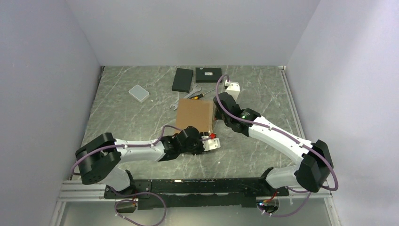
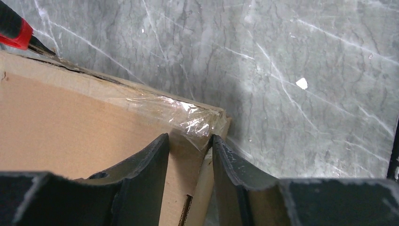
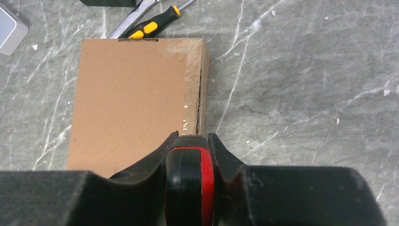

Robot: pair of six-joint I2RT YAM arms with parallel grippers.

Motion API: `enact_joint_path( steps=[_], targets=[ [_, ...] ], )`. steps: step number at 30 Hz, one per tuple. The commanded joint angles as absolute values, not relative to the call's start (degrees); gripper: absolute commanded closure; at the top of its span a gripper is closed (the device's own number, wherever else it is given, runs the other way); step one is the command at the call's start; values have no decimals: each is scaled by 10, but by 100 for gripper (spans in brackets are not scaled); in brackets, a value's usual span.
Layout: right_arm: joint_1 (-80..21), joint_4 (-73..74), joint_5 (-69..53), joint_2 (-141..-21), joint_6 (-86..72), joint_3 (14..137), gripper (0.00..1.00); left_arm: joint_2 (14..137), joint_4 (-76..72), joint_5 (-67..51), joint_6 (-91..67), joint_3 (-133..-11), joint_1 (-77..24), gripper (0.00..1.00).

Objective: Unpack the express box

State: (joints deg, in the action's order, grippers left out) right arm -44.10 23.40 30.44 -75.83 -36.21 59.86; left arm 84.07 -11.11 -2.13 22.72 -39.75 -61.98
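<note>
The right claw (image 3: 190, 141) pinched a red-handled cutter (image 3: 190, 183), and the left claw (image 2: 190, 137) stood part-spread astride a taped corner of the box (image 2: 70, 127); whether it gripped, I could not tell. The box lay shut at mid-frame on the tabletop (image 1: 263, 89), so I judged the tape (image 2: 188, 117) only partly slit, with lid (image 3: 127, 94) and contents left. Only the left wrist view, upper left, showed the blade (image 2: 41, 47) at the seam (image 2: 94, 75); the right wrist view showed most of the lid.

Left gripper (image 2: 190, 139) half-spread, right gripper (image 3: 190, 137) clamped — both arms low, angled inward.
</note>
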Motion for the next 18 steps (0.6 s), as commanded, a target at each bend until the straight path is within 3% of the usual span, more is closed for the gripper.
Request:
enact_joint_path(
  steps=[1, 18],
  targets=[
    [-443, 217, 330, -753, -360, 625, 100, 858, -143, -3, 209, -414, -619, 58],
    [-444, 213, 328, -784, -350, 632, 100, 863, -153, -1, 202, -412, -619, 63]
  ],
)
